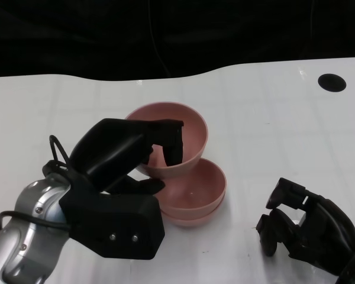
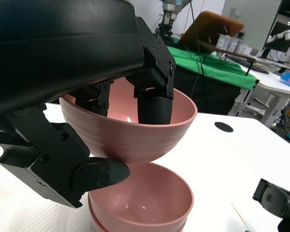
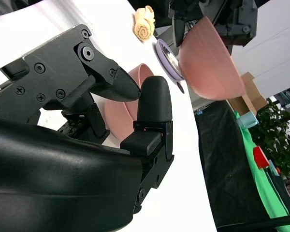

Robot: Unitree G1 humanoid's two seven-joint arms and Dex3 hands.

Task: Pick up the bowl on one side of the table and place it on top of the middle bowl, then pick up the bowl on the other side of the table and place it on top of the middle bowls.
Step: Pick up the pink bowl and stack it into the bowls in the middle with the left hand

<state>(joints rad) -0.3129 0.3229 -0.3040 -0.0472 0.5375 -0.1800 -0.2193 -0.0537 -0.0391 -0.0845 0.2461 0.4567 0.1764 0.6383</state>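
1. The pink bowl (image 1: 176,137) hangs tilted in the left hand (image 1: 121,160), fingers hooked over its rim, just above the stacked bowls (image 1: 195,195) near the tabletop's (image 1: 272,118) middle.
2. Judgement: level it, centre it over the stack, lower until nested, then let go.
3. The right hand (image 1: 302,228) rests empty, fingers loosely curled, toward the near right edge.

We are in a robotics lab or workshop, judging by what surrounds the glossy white work table (image 2: 232,154). Behind that table we see a bench draped in bright green cloth (image 2: 208,65) with a brown cardboard box (image 2: 212,26) on it. Beyond the bench, white robot arms (image 2: 285,35) rise over a second white table (image 2: 275,79) carrying clear plastic cups (image 2: 229,43), with loose cables underneath it.
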